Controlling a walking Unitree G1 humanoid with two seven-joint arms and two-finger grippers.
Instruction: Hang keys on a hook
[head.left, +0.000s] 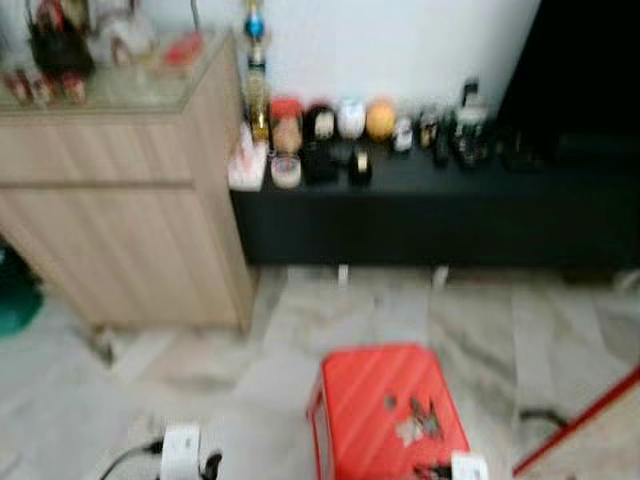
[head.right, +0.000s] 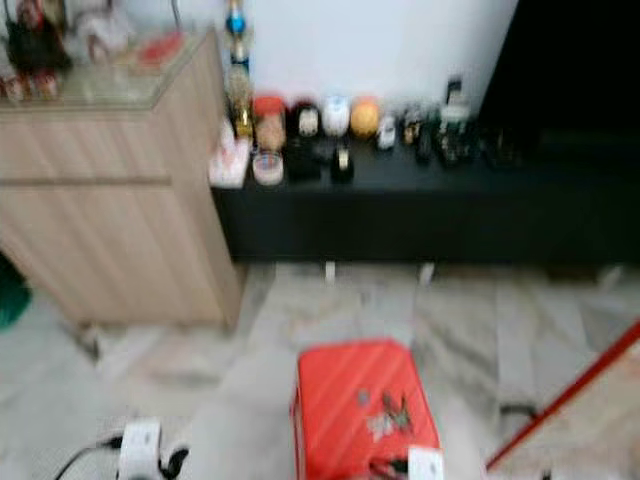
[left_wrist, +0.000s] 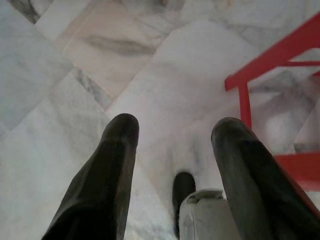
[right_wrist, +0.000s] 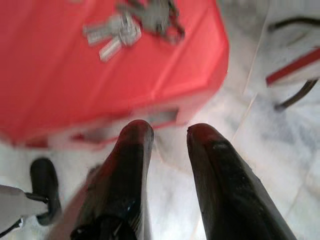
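A bunch of silver keys (head.left: 418, 418) lies on top of a red plastic stool (head.left: 385, 408) on the marble floor just in front of me. In the right wrist view the keys (right_wrist: 131, 26) rest between the stool's middle and its near edge, and my right gripper (right_wrist: 168, 131) hangs open over the stool's near edge with nothing between its fingers. My left gripper (left_wrist: 176, 129) is open above bare marble floor, left of the stool (left_wrist: 280, 105). No hook can be made out in these blurred head views.
A light wood cabinet (head.left: 120, 200) with a cluttered glass top stands at the left. A low black shelf (head.left: 430, 215) along the white wall carries several jars and small items. A red bar (head.left: 580, 420) crosses the floor at the right. A green object (head.left: 15, 295) sits at far left.
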